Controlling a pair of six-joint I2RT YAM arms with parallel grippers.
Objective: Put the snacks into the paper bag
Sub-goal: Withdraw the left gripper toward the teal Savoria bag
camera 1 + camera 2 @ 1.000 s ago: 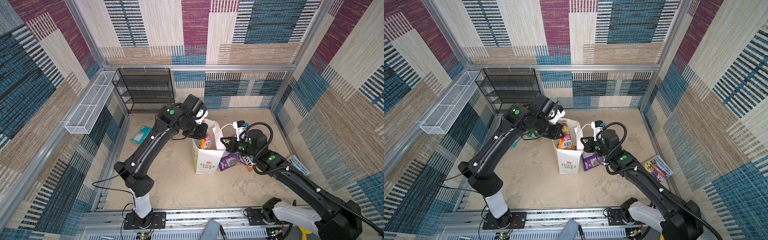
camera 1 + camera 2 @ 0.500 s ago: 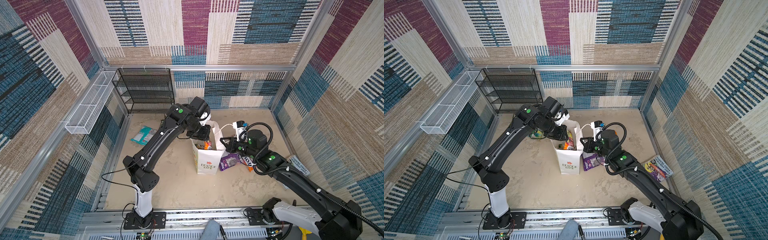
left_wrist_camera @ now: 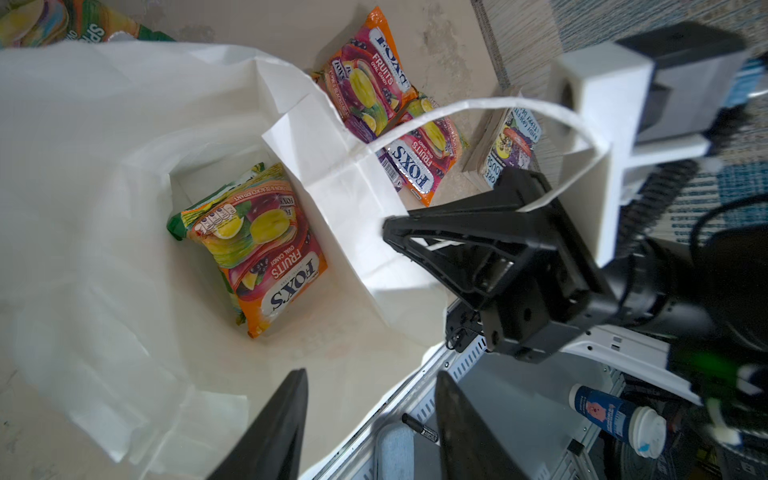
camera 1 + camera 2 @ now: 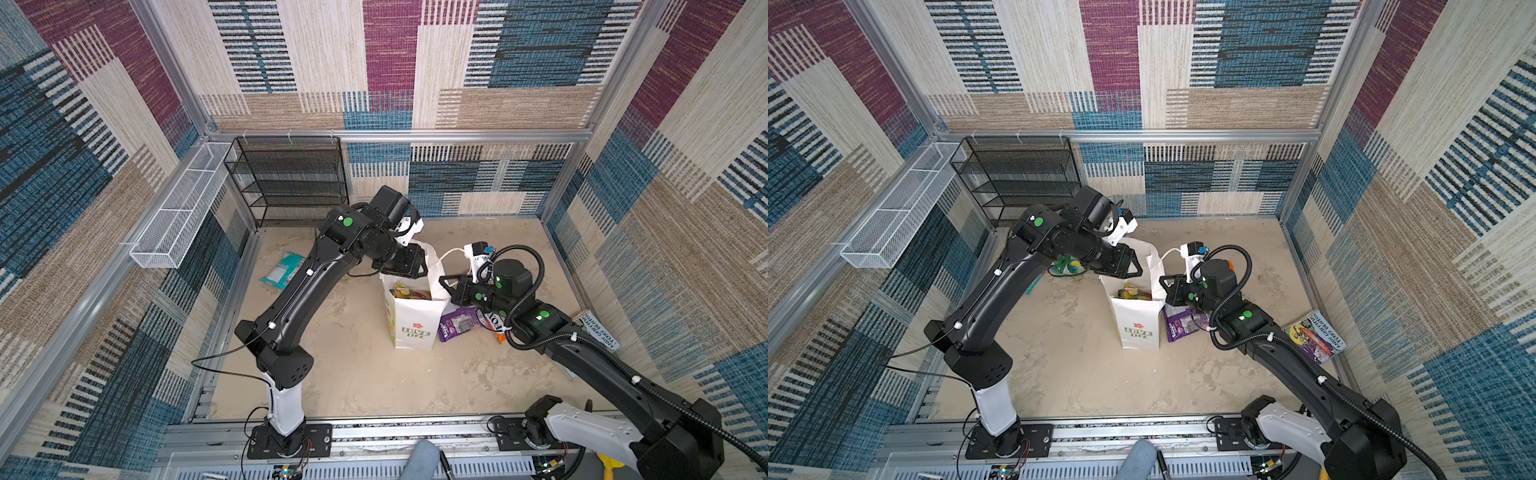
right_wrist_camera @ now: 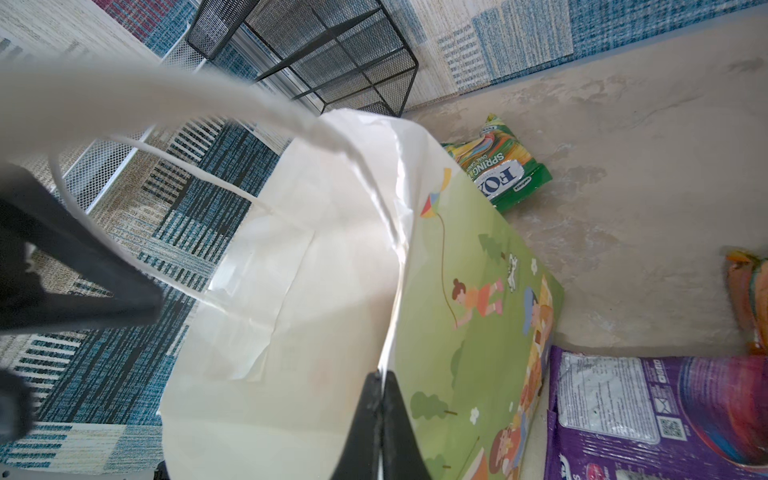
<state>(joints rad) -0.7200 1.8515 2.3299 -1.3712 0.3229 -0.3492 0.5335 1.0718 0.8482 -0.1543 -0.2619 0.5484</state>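
The left claw (image 3: 370,376) hangs over the paper bag (image 4: 415,328) mid-frame, jaws moderately apart and holding nothing. An orange snack (image 3: 257,245) lies inside the bag. The right claw (image 5: 380,384) is pinched tight on the bag's rim, with a purple packet (image 4: 459,324) on the surface just right of the bag.

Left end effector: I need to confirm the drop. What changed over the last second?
The left end effector opened and let go of the orange FOX'S packet, which dropped from the mouth of the paper bag to its bottom. The right end effector stayed shut on the bag's rim; the purple packet stayed put.
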